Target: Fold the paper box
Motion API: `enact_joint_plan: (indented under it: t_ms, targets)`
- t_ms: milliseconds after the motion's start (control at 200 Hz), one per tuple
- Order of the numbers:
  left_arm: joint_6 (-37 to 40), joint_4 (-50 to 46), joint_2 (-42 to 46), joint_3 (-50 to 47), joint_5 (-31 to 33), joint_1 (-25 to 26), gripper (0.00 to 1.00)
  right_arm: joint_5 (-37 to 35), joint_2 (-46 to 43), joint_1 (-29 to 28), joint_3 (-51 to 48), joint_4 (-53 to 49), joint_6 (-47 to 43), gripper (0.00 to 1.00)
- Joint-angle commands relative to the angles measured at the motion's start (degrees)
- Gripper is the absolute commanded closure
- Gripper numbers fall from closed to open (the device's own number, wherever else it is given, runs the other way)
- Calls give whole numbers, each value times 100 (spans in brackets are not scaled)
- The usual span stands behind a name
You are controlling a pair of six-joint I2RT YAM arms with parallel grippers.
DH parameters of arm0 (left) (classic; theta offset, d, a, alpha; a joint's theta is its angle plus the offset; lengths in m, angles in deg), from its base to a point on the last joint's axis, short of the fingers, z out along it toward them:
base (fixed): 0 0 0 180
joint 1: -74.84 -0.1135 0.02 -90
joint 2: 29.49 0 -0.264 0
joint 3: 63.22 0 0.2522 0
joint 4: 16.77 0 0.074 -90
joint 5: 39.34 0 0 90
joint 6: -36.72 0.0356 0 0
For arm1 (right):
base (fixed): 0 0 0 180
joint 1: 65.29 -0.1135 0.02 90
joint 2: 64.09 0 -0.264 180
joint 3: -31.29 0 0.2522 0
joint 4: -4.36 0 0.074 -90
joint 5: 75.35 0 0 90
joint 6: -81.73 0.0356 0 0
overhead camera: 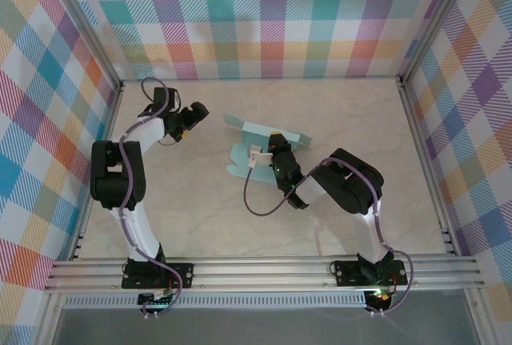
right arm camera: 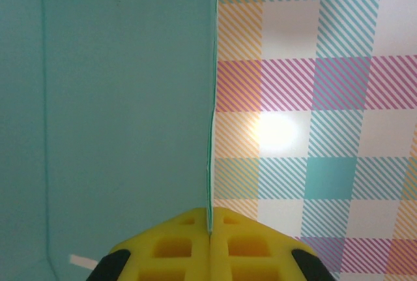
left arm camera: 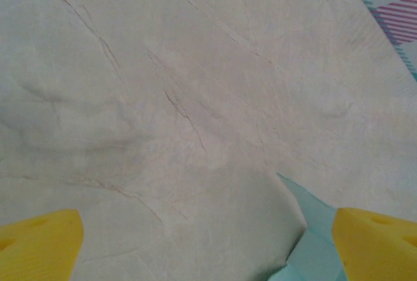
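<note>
One paper box (overhead camera: 258,130), pale mint-teal and partly opened out, on the table (overhead camera: 336,113) just right of centre, toward the far half. Two grippers, one per arm. Three plaid walls (overhead camera: 264,17) round the table.

As for the right gripper (overhead camera: 268,155): down on the box in the top view, about the middle of the sheet, with one flap reaching far-left, another far-right, and a flat panel lying to its near left. From the right wrist, two yellow pads (right arm camera: 176,251) pressed together with a thin card edge caught between them, so the right gripper (right arm camera: 210,223) clamped on the paper box (right arm camera: 124,118). Creased panel standing left of that edge, plaid wall to the right.

As for the left gripper (overhead camera: 194,114): well left of the box, over bare table. From the left wrist, the left gripper (left arm camera: 208,245) spread wide, bare table (left arm camera: 195,98) between its pads. Pointed corner of the paper box (left arm camera: 313,248) just beside the right-hand pad; touching or not, cannot tell.
</note>
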Motion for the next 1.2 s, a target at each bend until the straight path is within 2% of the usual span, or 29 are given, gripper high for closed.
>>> enact_joint_plan:
  t_ms: [0, 125, 310, 380, 550, 715, 800, 1040, 1195]
  targets:
    - [262, -529, -212, 357, -232, -21, 6, 11, -311, -135, -160, -445, 352, 100]
    - [293, -605, -241, 581, -242, 65, 0, 3, -351, -154, -145, -413, 323, 100]
    - [327, -835, -400, 1204, -196, 109, 0, -26, -305, -117, 56, -577, 414, 100]
    - [357, -940, -541, 1500, -313, 170, 0, -18, -201, -47, 190, -887, 590, 100]
    - [700, -1607, -1123, 2406, -665, 517, 4, -13, 248, 34, 506, -370, 287, 100]
    - [1266, -2093, -1763, 3321, -923, 786, 1, 7, 200, 47, 499, -523, 448, 100]
    - [1279, -2302, -2116, 3700, -1231, 800, 7, 10, 164, 56, 491, -573, 475, 100]
    - [816, -2121, -2212, 3599, -2216, 802, 24, 2, 92, 108, 482, -813, 589, 100]
    - [694, -1450, -1769, 2779, -2712, 805, 26, 2, 27, 178, 519, -1038, 733, 100]
